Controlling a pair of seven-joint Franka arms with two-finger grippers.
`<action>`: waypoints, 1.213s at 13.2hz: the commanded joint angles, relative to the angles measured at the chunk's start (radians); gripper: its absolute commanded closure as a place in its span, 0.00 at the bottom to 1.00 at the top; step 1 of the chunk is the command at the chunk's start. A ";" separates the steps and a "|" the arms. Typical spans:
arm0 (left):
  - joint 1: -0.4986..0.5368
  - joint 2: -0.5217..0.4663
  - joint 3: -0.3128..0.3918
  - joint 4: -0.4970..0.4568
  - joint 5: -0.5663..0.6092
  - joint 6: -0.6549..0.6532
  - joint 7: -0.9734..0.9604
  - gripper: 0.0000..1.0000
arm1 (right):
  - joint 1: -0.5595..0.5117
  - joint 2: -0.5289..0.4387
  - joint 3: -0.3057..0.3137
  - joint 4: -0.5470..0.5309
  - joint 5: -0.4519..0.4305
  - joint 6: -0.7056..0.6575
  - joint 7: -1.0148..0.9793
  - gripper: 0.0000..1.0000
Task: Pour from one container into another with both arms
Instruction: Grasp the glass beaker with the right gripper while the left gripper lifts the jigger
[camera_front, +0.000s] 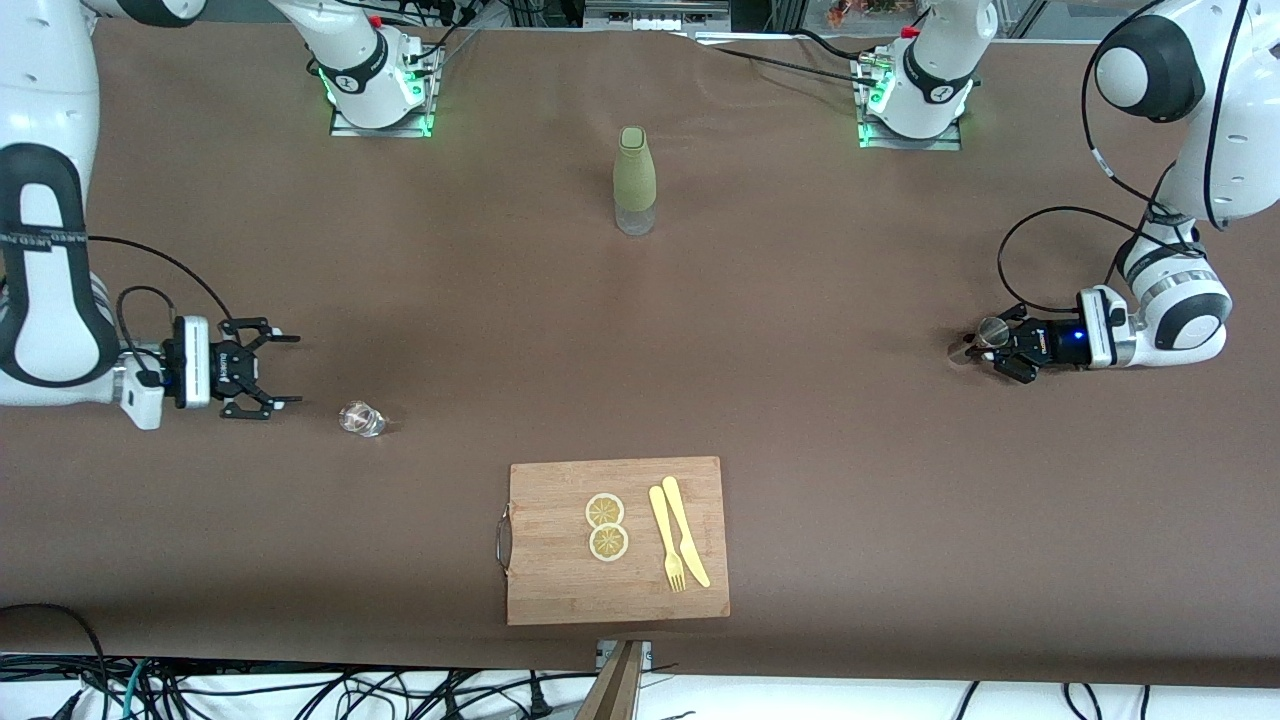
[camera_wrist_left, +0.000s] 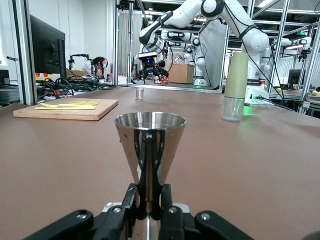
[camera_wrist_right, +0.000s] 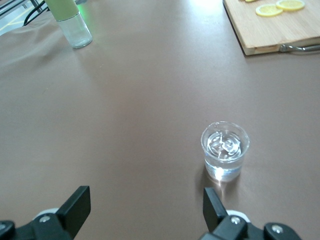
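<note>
Cutting board (camera_front: 560, 590) | metal cup (camera_front: 990, 332) upright, left gripper (camera_front: 985, 352) clamped | right gripper (camera_front: 285, 370) spread

The brown table (camera_front: 800, 400) lies bare and open in its wide middle, between the green bottle (camera_front: 634, 180) standing near the robots' bases and the wooden cutting board (camera_front: 617, 540) at the edge nearest the front camera. On the board lie two lemon slices (camera_front: 606, 526) and a yellow fork and knife (camera_front: 678, 533), low and flat, with its metal handle toward the right arm's end. The small clear glass (camera_front: 361, 418) stands alone just in front of the wide-spread right gripper (camera_front: 262, 375), and the steel jigger (camera_front: 990, 333) stands at the left arm's end, pinched by the left gripper (camera_front: 1005, 350).
</note>
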 joint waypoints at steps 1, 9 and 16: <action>-0.011 0.026 0.008 0.006 -0.005 0.010 0.080 1.00 | -0.010 0.079 0.008 0.072 0.078 -0.058 -0.116 0.00; -0.305 0.004 -0.057 0.051 -0.121 0.042 -0.142 1.00 | -0.044 0.300 0.025 0.376 0.178 -0.137 -0.213 0.00; -0.483 -0.019 -0.195 0.054 -0.414 0.238 -0.202 1.00 | -0.039 0.358 0.063 0.373 0.241 -0.135 -0.213 0.00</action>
